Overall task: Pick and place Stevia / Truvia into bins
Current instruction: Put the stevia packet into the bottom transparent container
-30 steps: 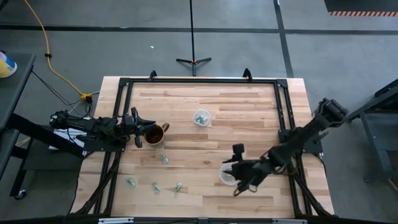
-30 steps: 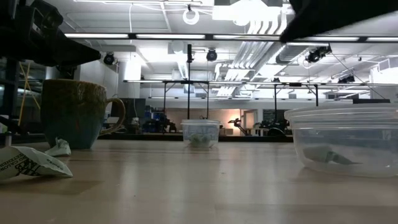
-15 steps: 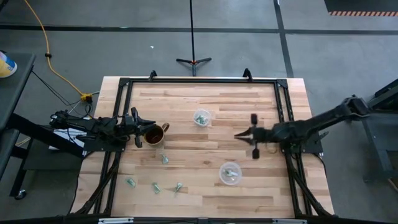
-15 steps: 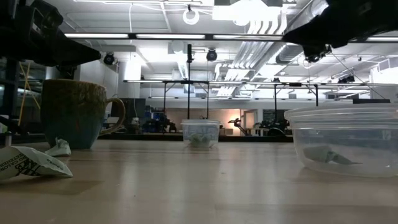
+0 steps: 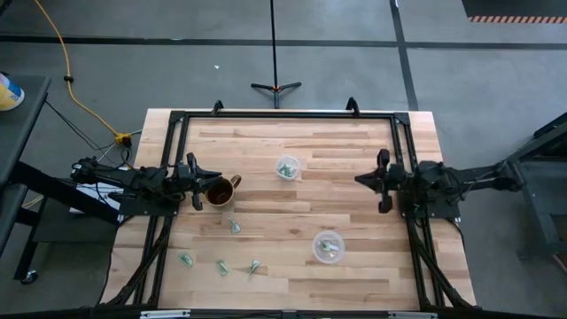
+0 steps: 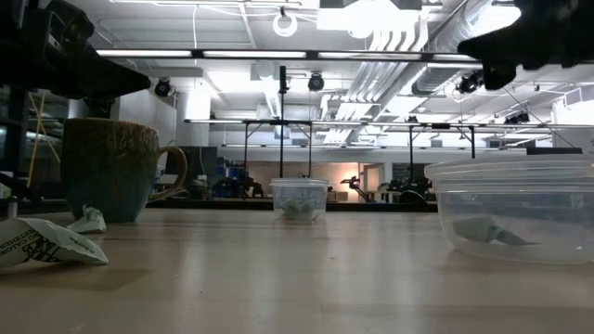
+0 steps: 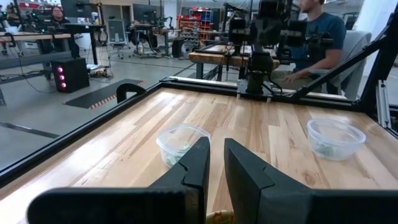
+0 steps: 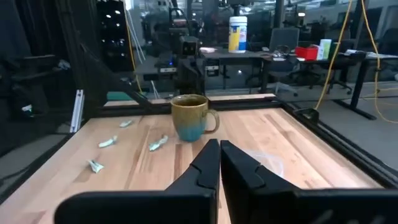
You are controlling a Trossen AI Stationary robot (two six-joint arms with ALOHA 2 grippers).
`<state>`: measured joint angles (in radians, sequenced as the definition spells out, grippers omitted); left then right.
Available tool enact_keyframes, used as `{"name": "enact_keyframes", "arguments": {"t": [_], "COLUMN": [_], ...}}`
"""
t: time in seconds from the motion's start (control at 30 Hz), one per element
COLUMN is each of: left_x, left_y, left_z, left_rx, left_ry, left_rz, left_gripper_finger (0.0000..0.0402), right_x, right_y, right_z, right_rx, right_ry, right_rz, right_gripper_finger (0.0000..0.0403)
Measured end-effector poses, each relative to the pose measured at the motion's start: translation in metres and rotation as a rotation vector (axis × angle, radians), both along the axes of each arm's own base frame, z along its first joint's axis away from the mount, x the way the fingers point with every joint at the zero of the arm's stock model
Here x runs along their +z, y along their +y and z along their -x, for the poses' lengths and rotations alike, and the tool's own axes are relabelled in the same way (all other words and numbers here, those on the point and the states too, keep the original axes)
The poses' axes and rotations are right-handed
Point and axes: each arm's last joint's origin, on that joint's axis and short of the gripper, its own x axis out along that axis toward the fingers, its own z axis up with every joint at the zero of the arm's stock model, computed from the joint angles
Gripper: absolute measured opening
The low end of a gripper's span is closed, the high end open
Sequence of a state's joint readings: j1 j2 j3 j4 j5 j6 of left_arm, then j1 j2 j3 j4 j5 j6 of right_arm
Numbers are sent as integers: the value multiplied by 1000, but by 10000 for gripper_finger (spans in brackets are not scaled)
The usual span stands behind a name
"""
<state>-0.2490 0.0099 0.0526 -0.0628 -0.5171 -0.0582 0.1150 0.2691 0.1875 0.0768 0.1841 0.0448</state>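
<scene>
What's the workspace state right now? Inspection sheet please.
Surface: wooden table, black frame.
Job's things: far cup and near cup hold packets; four loose packets.
Clutter: brown mug.
Grippers: left pincer beside the mug, empty; right pincer at right edge, shut, empty.
Cables: yellow cable on floor.
Surroundings: stand behind table; seated person beyond.

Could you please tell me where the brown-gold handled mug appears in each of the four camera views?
High view: mug at the table's left side, just ahead of the left claw.
Low view: far left, large.
Left wrist view: only a rim sliver at the bottom edge.
Right wrist view: centre, across the table.
Shared landmark: the loose sweetener packets nearby.
</scene>
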Motion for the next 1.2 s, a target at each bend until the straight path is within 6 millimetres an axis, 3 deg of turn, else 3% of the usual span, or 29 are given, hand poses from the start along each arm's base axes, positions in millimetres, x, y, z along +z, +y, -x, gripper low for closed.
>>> {"name": "enact_keyframes", "arguments": {"t": [0.17, 0.53, 0.67, 0.83, 0.97, 1.2], "left_x": [0, 1, 13, 30, 30, 52], "left_y": [0, 0, -1, -9, -14, -24], "left_z": [0, 0, 0, -3, -14, -51], "left_rx": [0, 9, -46, -281, -358, -369], "left_ry": [0, -1, -104, -282, -270, -106], "left_rz": [0, -38, -95, -122, -134, -200], "left_gripper_finger": [83, 92, 148, 235, 258, 241], "right_x": [-27, -42, -42, -43, -43, -43], "right_y": [0, 0, -1, -3, -4, -4], "right_z": [-2, -2, -2, -1, -1, -1], "right_rx": [-16, -17, -50, -103, -148, -153], "right_ry": [-29, -25, -16, -3, 4, 4], "right_rz": [26, 57, 101, 137, 137, 130], "right_gripper_finger": [2, 1, 6, 3, 1, 6]}}
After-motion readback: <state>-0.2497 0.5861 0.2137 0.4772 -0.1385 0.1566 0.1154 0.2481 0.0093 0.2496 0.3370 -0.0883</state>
